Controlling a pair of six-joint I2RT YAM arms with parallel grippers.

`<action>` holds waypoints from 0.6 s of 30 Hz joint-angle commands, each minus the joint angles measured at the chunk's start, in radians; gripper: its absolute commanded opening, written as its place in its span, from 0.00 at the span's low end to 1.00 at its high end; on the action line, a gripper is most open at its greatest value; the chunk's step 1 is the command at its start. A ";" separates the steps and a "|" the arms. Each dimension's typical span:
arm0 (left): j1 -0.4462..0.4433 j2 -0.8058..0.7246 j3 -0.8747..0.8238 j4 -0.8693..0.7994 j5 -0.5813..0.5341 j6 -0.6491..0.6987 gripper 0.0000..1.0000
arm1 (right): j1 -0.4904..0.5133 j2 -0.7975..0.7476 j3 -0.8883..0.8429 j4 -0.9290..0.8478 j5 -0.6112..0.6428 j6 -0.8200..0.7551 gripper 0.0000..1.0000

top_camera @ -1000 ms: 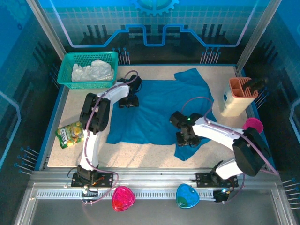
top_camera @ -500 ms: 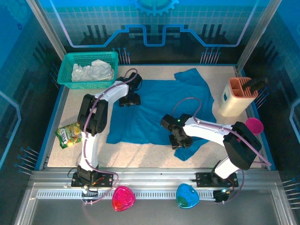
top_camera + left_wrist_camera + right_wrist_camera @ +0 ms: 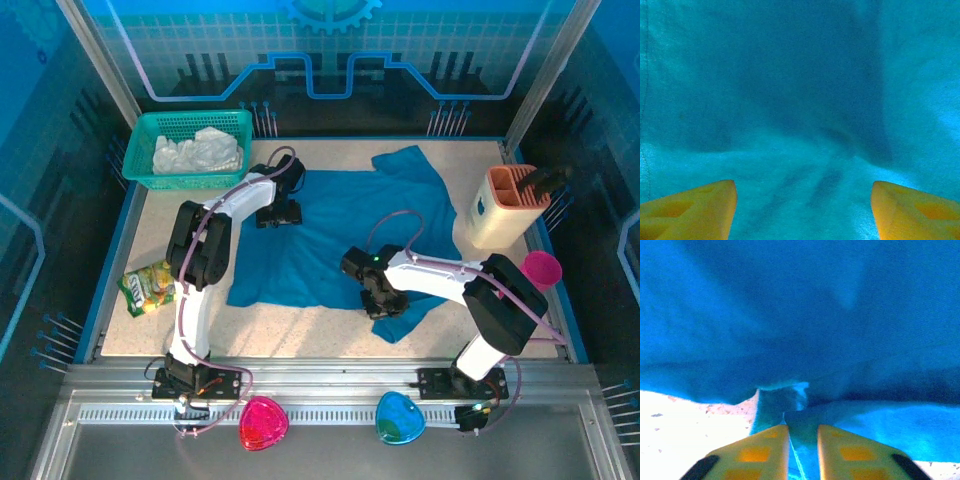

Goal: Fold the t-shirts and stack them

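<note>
Near the table's front edge we see the right gripper (image 3: pixel 803 428) stooped, pinching the rumpled teal t-shirt (image 3: pixel 345 225); the left gripper (image 3: pixel 802 210) is spread wide.

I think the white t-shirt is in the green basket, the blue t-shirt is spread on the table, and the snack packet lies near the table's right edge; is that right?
Not quite: the top view shows the snack packet near the left edge of the table, not the right. The white t-shirt is in the green basket and the blue t-shirt is spread on the table.
</note>
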 commanded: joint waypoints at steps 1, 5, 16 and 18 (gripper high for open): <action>-0.006 -0.011 0.023 -0.025 0.008 0.024 0.72 | -0.002 0.008 -0.017 -0.008 0.030 0.024 0.18; -0.006 -0.006 0.011 -0.017 0.006 0.023 0.72 | -0.008 0.013 -0.027 -0.004 0.038 0.028 0.14; -0.006 0.032 -0.008 0.017 0.012 0.020 0.62 | 0.005 -0.188 -0.082 -0.120 0.186 0.198 0.00; -0.006 0.045 -0.008 0.027 0.017 0.017 0.59 | 0.017 -0.277 -0.111 -0.182 0.223 0.283 0.00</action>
